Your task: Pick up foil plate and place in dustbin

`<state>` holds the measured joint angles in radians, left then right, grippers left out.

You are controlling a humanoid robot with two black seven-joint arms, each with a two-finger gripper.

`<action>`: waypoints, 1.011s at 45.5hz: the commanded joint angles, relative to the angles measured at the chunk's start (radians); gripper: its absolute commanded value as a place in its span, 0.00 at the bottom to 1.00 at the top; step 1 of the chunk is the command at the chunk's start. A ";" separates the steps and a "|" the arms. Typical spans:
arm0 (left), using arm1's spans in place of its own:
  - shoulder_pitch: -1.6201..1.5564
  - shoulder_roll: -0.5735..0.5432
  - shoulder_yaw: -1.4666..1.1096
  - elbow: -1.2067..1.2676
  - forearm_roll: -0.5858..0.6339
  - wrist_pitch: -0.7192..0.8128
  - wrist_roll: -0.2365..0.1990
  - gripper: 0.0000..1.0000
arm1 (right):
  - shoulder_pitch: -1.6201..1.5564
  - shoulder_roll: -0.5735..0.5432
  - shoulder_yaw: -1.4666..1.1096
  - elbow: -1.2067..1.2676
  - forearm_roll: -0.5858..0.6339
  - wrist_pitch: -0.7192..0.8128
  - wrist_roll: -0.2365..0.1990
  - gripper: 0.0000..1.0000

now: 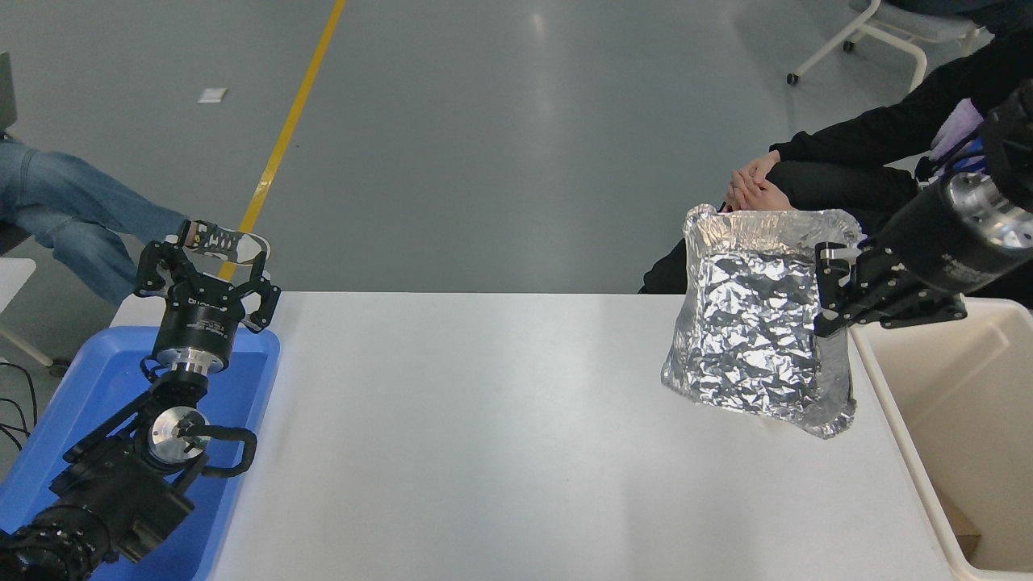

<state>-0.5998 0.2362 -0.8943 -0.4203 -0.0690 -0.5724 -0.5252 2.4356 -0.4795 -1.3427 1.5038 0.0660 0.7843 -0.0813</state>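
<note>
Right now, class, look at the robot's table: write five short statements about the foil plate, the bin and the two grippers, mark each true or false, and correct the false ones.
1. The right gripper holds the foil plate by its right edge. True.
2. The foil plate lies flat on the table. False: it hangs lifted and tilted above it.
3. The dustbin stands at the table's right end. True.
4. The foil plate is already inside the dustbin. False: it hangs left of the bin's rim.
5. The left gripper grips the blue tray. False: it is open above the tray's far end, holding nothing.

Dustbin cut off at right — foil plate hides seated person's knees.
</note>
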 commanded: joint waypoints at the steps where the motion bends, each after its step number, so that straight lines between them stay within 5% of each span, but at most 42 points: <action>1: 0.000 0.000 0.000 0.000 0.000 0.000 -0.001 0.99 | 0.091 -0.004 -0.045 0.010 0.006 0.001 0.002 0.00; 24: 0.000 0.000 0.000 0.000 0.000 0.000 -0.001 0.99 | 0.119 -0.163 -0.225 -0.197 0.005 0.001 0.000 0.00; 46: 0.000 -0.002 0.000 0.000 0.000 0.000 -0.001 0.99 | -0.455 -0.363 -0.038 -0.643 0.003 0.001 -0.001 0.00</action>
<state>-0.5997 0.2354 -0.8943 -0.4202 -0.0689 -0.5720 -0.5261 2.2952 -0.7639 -1.5156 1.0763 0.0705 0.7854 -0.0815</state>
